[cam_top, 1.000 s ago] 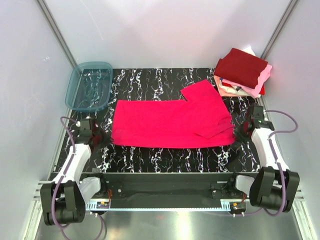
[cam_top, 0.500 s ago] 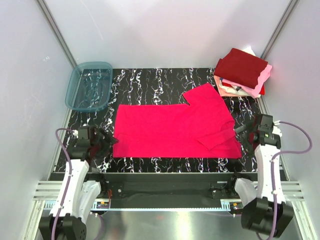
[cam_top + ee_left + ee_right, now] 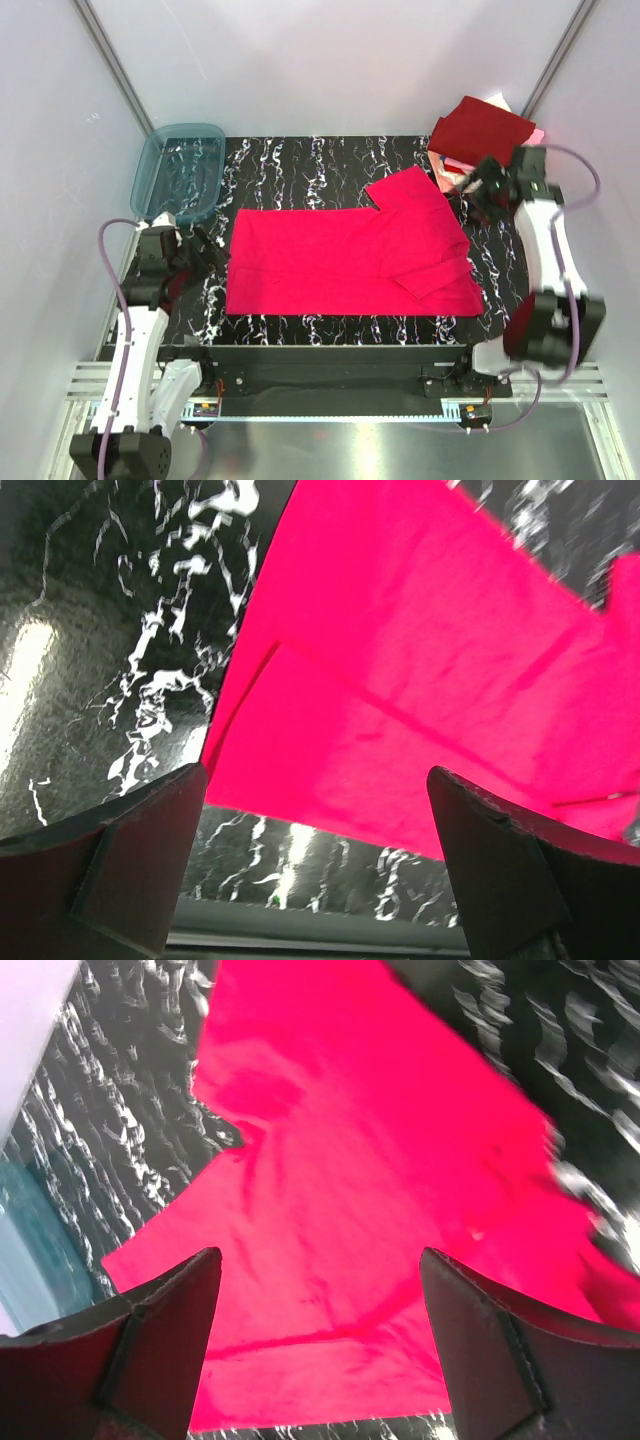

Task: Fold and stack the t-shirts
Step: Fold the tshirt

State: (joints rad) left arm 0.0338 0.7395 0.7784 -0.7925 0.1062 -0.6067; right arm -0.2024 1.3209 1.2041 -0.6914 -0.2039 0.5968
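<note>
The red shirt (image 3: 345,255) lies flat across the middle of the table (image 3: 300,160). It is bright pinkish-red and forms a long band running left to right. Its far edge steps up near the right end into a wider panel angled toward the far right corner. A folded flap overlaps the near right corner. The cloth is smooth; the left wrist view shows one straight crease near the left edge.

The stack (image 3: 480,130) of folded shirts sits at the far right corner, dark maroon on top.

The left gripper (image 3: 315,780) hovers just off the shirt's left edge, fingers spread and empty. The right gripper (image 3: 320,1255) hangs beside the stack, fingers spread and empty.

The tub (image 3: 150,160) stands at the far left.
</note>
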